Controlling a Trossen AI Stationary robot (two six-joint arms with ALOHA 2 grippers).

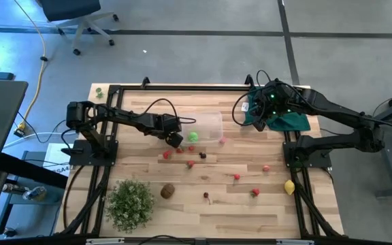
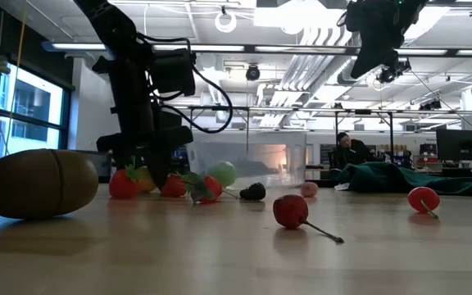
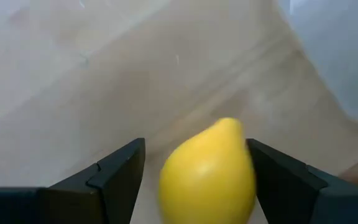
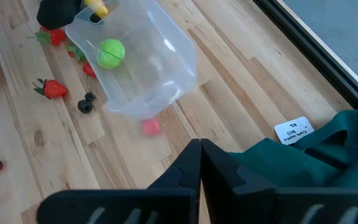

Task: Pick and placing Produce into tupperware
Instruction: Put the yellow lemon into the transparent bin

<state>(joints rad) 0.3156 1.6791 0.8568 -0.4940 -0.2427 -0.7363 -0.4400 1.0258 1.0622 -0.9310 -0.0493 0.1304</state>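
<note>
Clear tupperware [image 1: 206,126] holds only a green ball [image 4: 111,53], the left gripper [image 3: 194,180] seemingly clamps a lemon [image 3: 208,173] at its edge, the right gripper [image 4: 199,163] is closed over the cloth [image 4: 328,155], and the other produce [image 1: 237,177] lies scattered.

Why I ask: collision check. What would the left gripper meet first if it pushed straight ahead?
Likely the wooden table; the left gripper has a lemon between its fingers and nothing else ahead.

Clear glossy plastic tupperware [image 4: 143,62], matt wood table [image 1: 237,211], smooth lemon [image 3: 209,174]
</note>
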